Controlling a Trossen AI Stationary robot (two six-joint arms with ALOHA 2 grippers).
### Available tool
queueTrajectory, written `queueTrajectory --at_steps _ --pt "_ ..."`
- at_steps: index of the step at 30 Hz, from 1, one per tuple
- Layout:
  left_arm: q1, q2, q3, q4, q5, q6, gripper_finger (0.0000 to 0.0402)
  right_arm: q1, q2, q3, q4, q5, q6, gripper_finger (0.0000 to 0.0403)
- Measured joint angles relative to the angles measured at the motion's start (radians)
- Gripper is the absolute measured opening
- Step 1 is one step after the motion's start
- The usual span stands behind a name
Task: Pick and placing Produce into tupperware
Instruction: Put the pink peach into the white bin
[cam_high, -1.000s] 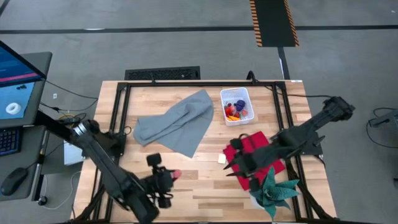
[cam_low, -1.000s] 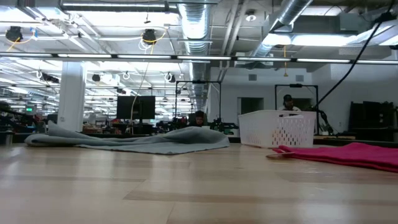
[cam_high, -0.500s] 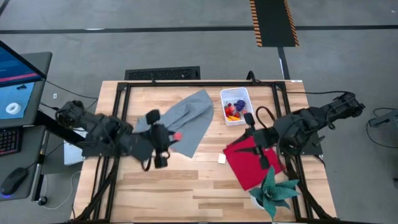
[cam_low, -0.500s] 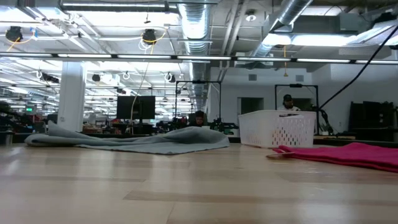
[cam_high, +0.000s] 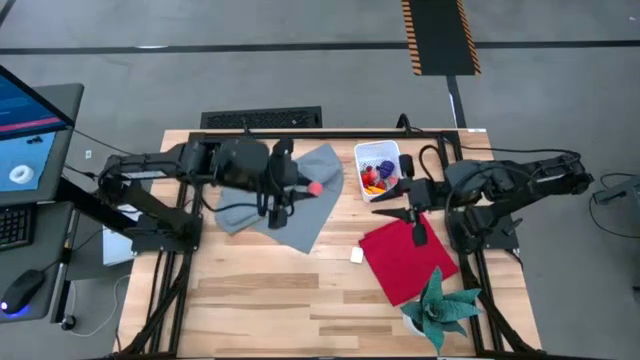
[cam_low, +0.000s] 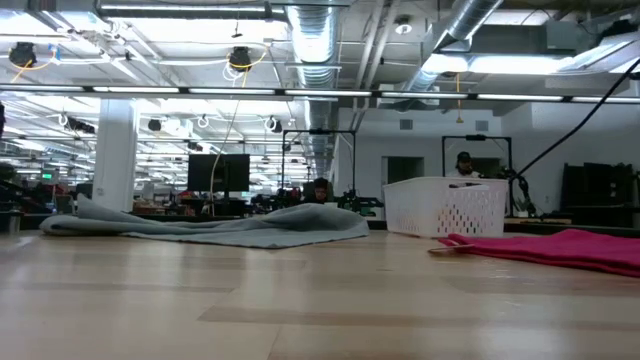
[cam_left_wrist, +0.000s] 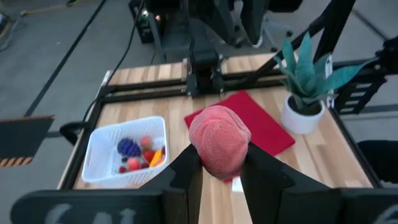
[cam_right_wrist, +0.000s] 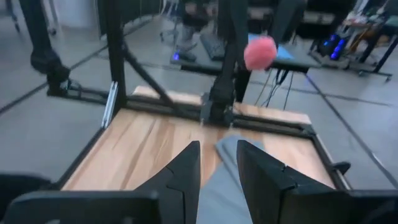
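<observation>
Aloft, one pink berry (cam_left_wrist: 219, 141) in left end effector (cam_high: 300, 188); right end effector (cam_high: 405, 210) empty, fingers narrowly parted; one tupperware (cam_high: 395, 150).

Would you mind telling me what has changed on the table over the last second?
The left gripper, shut on a pink fruit, swung from the near edge up over the grey cloth, toward the tupperware. The right gripper lifted off the red cloth, empty. Cloths, tub and plant stayed.

Grey concrete floor (cam_high: 250, 80) around the table; ceiling ducts (cam_low: 320, 40) overhead (silvery)
</observation>
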Motion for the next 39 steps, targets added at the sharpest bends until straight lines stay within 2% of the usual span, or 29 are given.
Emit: queueTrajectory --at_steps 5,12,21,27,31,39 --pt "0.065 0.0 0.0 0.043 0.106 0.036 0.008 -0.045 0.002 0.019 0.032 0.0 -0.008 0.0138" --pt "0.124 0.0 0.0 0.138 0.258 0.06 0.008 -0.145 0.042 0.08 0.085 -0.029 -0.007 0.0175" --pt "0.182 0.006 0.0 0.16 0.277 0.038 0.008 -0.23 0.163 0.217 0.092 -0.111 0.022 0.0237" --pt "0.195 0.034 0.003 0.179 0.321 0.01 0.008 -0.249 0.254 0.319 0.087 -0.139 -0.005 0.0236" --pt "0.202 0.052 -0.002 0.174 0.312 0.015 0.008 -0.266 0.297 0.378 0.039 -0.179 0.002 0.0228" --pt "0.215 0.052 0.0 0.208 0.316 0.018 0.008 -0.277 0.315 0.392 0.007 -0.187 0.011 0.023"
